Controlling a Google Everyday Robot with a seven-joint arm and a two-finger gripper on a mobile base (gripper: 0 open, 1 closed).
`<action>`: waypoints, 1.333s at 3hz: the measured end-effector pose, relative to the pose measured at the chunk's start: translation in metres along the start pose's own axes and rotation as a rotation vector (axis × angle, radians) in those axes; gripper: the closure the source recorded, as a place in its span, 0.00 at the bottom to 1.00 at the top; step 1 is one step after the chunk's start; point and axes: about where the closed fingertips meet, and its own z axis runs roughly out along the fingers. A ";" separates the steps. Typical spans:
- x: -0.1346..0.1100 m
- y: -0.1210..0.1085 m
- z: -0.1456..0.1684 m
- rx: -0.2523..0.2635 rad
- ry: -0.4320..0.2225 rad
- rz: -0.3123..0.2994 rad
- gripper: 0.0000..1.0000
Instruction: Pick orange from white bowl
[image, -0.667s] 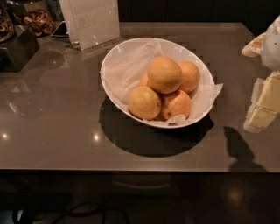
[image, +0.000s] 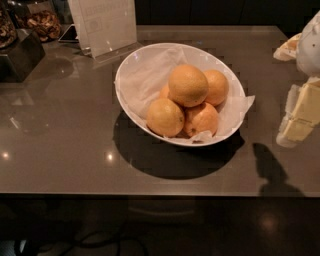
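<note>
The orange (image: 188, 85) sits on top of four other oranges (image: 165, 117) in the white bowl (image: 129, 65), which is lined with crumpled paper (image: 150, 80) and stands mid-desk (image: 60, 150). The pincer (image: 299, 120) hangs at the right edge, well apart from the bowl and holding nothing visible; it is fully open.

The big round orange (image: 188, 85) sits on top in the white bowl (image: 131, 63), mid-frame. The gripper (image: 300, 119) is at the right edge.
</note>
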 end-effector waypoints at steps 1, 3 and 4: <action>-0.020 -0.018 0.005 -0.023 -0.048 -0.080 0.00; -0.079 -0.054 0.038 -0.137 -0.181 -0.265 0.00; -0.098 -0.063 0.057 -0.190 -0.233 -0.300 0.00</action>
